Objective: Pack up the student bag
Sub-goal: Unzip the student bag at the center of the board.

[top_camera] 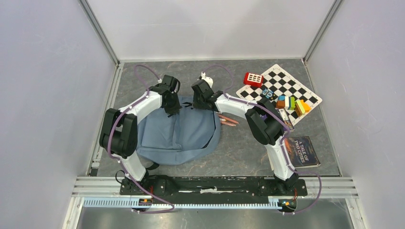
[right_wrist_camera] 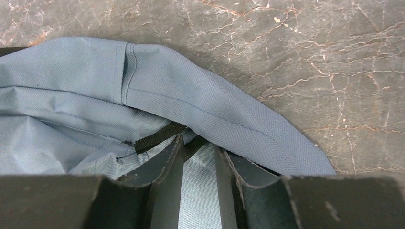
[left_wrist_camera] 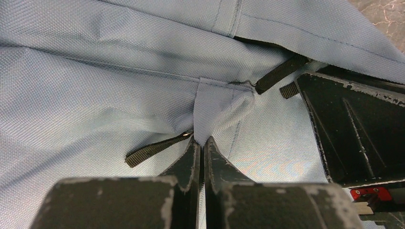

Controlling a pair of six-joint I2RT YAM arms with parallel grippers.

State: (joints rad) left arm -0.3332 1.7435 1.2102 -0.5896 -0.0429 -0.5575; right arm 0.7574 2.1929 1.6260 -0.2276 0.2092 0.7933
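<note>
Blue-grey fabric of the student bag (top_camera: 176,136) is spread left of centre on the table (top_camera: 248,155). A fold at its far edge is pinched by the clenched left gripper (left_wrist_camera: 200,143). Just rightward, the right gripper (right_wrist_camera: 198,148) is held narrowly parted over the black strap (right_wrist_camera: 157,138); whether it grasps anything cannot be told.

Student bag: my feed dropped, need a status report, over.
Left gripper shut on student bag fabric. Right gripper jaws apart at its rim, grip unclear. Book and chessboard lie outside it, to the right.

Grey table (top_camera: 143,76): student bag (top_camera: 176,136), chessboard (top_camera: 289,86), book (top_camera: 302,151), pencils (top_camera: 228,120)
</note>
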